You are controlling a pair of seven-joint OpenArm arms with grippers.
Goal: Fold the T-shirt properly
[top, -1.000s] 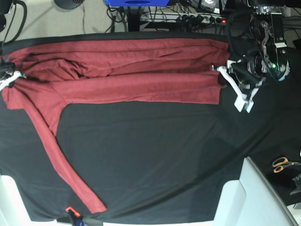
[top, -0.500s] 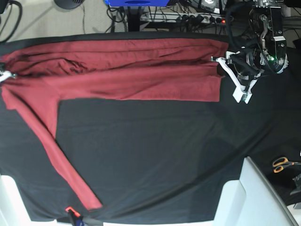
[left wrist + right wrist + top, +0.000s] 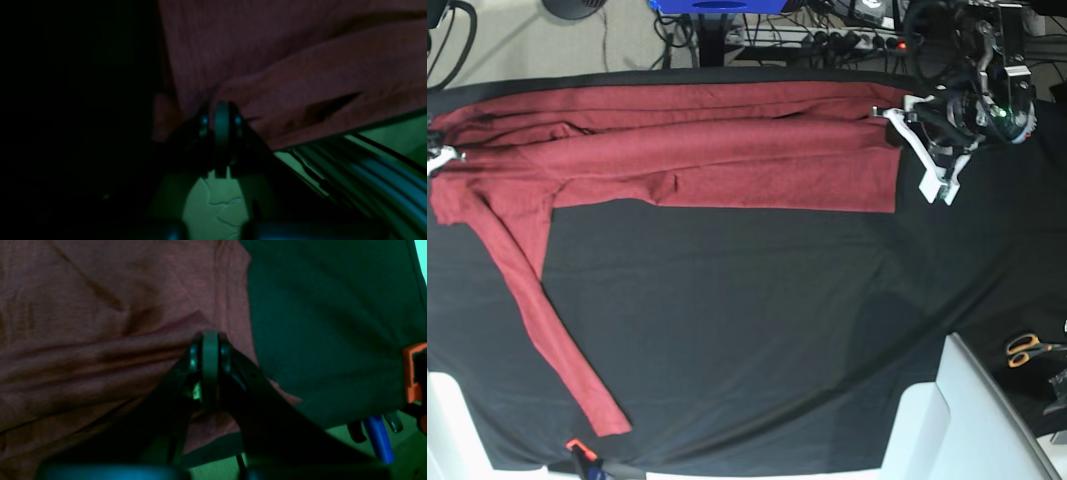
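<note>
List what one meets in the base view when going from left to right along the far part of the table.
right pincer at the left edge, shut on the T-shirt → the T-shirt stretched across the black table cloth → left pincer, shut on the shirt's right end → the left arm.

No writing, label or number can be read in any view. The plain T-shirt bears none.
</note>
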